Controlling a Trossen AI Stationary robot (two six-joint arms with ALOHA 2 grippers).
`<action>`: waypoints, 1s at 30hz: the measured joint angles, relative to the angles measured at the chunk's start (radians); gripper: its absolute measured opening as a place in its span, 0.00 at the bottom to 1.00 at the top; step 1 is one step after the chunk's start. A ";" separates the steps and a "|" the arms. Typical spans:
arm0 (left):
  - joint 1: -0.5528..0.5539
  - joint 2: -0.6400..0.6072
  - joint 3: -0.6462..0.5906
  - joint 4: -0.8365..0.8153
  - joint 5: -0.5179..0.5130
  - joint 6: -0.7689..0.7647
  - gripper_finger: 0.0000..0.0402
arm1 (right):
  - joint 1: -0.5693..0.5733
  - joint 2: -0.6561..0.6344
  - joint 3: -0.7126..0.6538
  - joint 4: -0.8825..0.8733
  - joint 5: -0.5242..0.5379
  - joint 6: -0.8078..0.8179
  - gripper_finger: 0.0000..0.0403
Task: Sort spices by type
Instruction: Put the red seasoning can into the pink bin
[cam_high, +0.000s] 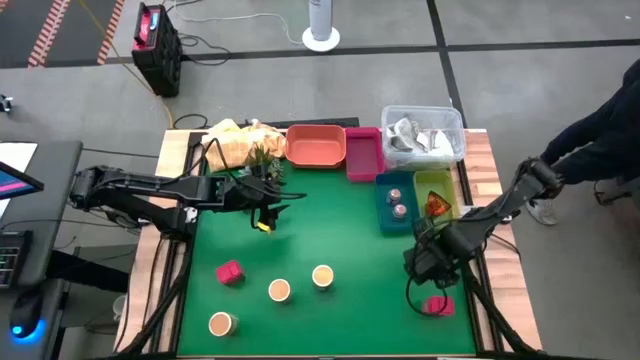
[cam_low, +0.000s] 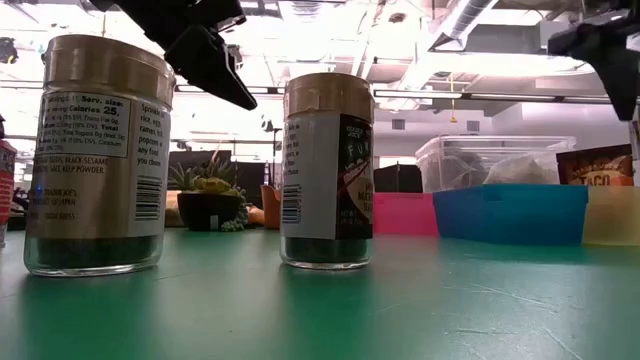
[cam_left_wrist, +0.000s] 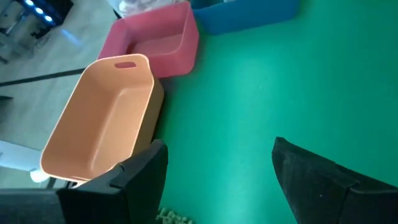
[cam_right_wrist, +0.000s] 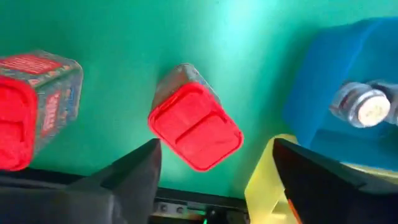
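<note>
Left gripper open, empty, right gripper open over red-lidded jar, base hidden

Orange tray, pink tray, possibly a plant beside them.

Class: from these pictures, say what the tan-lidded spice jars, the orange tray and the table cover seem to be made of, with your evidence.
Spice jars: clear glass or hard plastic, since the dark contents show through; printed paper labels; matte tan lids, probably plastic.
Orange tray: moulded plastic, smooth and semi-matte, with rounded corners and a handle slot.
Table cover: green mat, soft sheen, possibly rubber or vinyl; cannot tell which.
</note>
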 joint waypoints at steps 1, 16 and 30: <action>0.000 0.000 0.000 0.001 0.000 -0.010 0.68 | 0.002 0.013 0.000 -0.001 0.000 -0.014 0.87; 0.000 0.000 0.000 -0.102 0.005 -0.075 0.68 | 0.010 0.115 -0.030 0.010 -0.011 -0.248 0.97; -0.010 0.000 0.000 -0.111 0.016 -0.081 0.68 | 0.009 0.113 -0.192 0.178 -0.047 -0.364 0.69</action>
